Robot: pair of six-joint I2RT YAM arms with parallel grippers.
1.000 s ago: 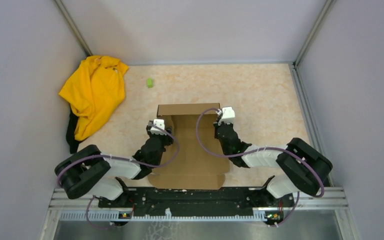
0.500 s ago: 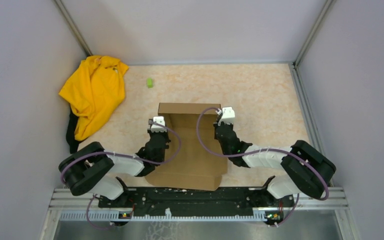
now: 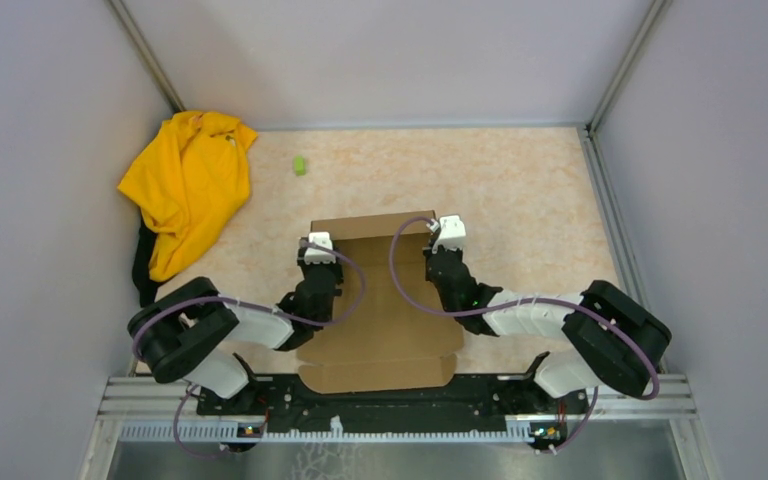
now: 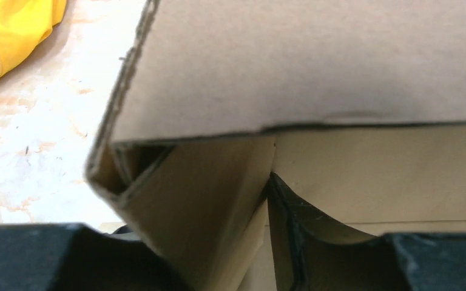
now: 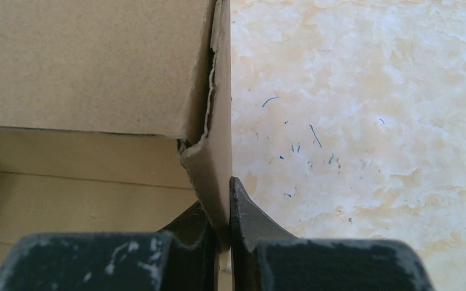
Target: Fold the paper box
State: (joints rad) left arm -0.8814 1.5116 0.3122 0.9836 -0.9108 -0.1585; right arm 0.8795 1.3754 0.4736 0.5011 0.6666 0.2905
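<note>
Top view, lower middle of frame: the paper box (image 3: 380, 335) lies on the mottled beige table (image 3: 540, 190), between the two arms. Its near flap, with a notched edge, reaches the black rail at the bottom. Its far panel stands raised across the frame's centre.

Right gripper (image 3: 447, 238) sits at the box's upper right corner. Its wrist view, bottom centre: the right gripper (image 5: 229, 203) has both black fingers pressed together on the upright right side wall of the paper box (image 5: 91, 66), one finger on each face. The pincer is clamped on the cardboard. The corrugated edge at that corner looks ragged. Bare table (image 5: 370, 109) fills the right half, flecked with tiny coloured fibres.

Left gripper (image 3: 318, 250) sits at the box's upper left corner. In its wrist view the left gripper (image 4: 218, 215) has its fingers well apart. A slanted cardboard flap lies between them and hides the left fingertip. The right fingertip (image 4: 282, 200) touches the crease beside that flap. I cannot tell whether this pincer is squeezing the flap or only straddling it. The paper box (image 4: 315, 60) shows a broad panel leaning over the upper frame, with a small folded pocket at its left corner.

Upper left of the top view: a crumpled yellow cloth (image 3: 188, 185) lies against the wall, well apart from the box. A small green object (image 3: 300, 165) lies just to its right.
</note>
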